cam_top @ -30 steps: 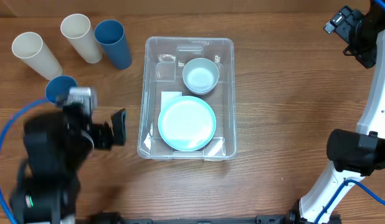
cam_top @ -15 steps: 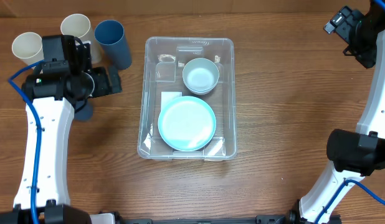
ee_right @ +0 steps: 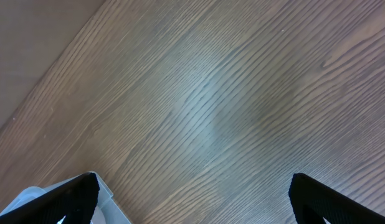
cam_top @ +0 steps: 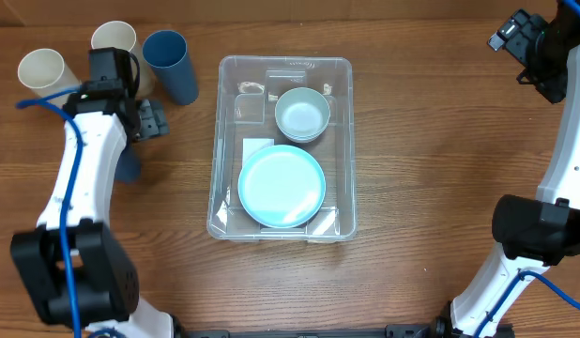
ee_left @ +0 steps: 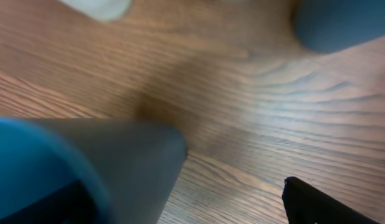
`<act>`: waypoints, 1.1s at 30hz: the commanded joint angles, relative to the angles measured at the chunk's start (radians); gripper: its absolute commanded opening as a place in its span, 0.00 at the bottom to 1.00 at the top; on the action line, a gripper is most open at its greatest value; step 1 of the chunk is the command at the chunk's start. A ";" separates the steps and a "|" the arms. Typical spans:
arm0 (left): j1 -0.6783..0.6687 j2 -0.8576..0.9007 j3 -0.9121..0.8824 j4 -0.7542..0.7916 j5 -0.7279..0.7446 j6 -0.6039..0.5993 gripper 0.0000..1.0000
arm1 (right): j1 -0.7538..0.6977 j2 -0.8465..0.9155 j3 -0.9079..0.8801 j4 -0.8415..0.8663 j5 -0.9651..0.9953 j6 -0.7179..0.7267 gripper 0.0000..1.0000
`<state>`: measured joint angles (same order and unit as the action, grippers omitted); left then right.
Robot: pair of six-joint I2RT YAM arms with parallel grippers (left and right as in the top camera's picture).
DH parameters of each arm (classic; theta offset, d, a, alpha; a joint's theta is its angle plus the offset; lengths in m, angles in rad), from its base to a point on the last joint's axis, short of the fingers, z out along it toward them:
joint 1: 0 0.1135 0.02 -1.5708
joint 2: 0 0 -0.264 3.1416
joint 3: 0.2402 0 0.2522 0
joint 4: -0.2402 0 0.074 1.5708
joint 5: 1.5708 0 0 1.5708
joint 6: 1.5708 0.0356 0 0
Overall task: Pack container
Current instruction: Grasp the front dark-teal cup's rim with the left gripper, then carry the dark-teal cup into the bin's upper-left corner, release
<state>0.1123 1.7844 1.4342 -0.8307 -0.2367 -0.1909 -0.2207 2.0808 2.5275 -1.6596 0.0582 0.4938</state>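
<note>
Clear rectangular plastic container [cam_top: 219,141] sits at the centre of the table [cam_top: 412,188], holding a pale round bowl [cam_top: 302,114] and a pale blue plate [cam_top: 282,186]. Left gripper [cam_top: 149,120], spread and empty, should, we judge, centre on the nearer blue plastic cup [ee_left: 86,168] before closing. Our wrist view shows that cup close up; overhead, the left arm [cam_top: 79,183] hides most of it. Right gripper [ee_right: 192,186] hangs open, empty.

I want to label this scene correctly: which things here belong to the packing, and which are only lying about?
Belong: container; plate and bowl inside it; probably the two cream cups and two blue cups outside.
Only background: wooden table, blue cable.
</note>
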 commanded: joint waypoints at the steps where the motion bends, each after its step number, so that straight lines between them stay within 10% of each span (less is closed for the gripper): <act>1: 0.004 0.022 0.016 -0.002 -0.021 -0.027 0.71 | 0.002 -0.018 0.019 0.005 0.008 0.005 1.00; 8: 0.004 -0.037 0.080 -0.083 -0.017 -0.053 0.07 | 0.002 -0.018 0.019 0.005 0.008 0.005 1.00; 18: -0.064 -0.077 0.494 -0.450 0.136 -0.023 0.04 | 0.002 -0.018 0.019 0.005 0.008 0.005 1.00; 22: -0.233 -0.124 0.602 -0.414 0.309 0.154 0.04 | 0.002 -0.018 0.019 0.005 0.008 0.005 1.00; 33: -0.644 -0.035 0.686 -0.164 0.119 0.191 0.04 | 0.002 -0.018 0.019 0.005 0.008 0.005 1.00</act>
<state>-0.5186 1.6939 2.0972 -1.0035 -0.0731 -0.0181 -0.2207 2.0804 2.5275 -1.6604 0.0589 0.4934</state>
